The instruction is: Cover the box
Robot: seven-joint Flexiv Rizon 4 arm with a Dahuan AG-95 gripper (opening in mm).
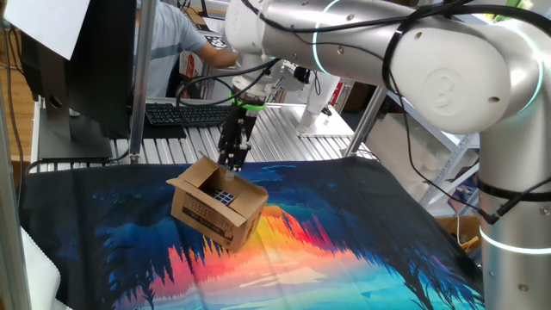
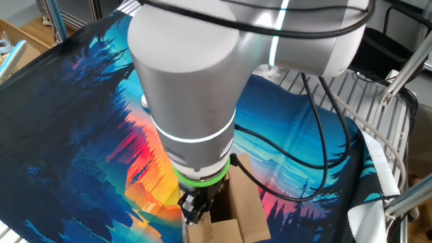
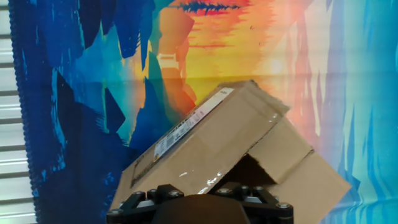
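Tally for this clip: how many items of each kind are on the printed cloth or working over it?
Cardboard box: 1
Rubik's cube inside the box: 1
Gripper: 1
Printed cloth: 1
Total: 4

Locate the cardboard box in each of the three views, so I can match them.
One fixed view: the box sits left of centre, under the tool.
The other fixed view: bottom centre, cut off by the edge.
Hand view: lower centre-right.
Shared landmark: the sunset-print cloth beneath it.
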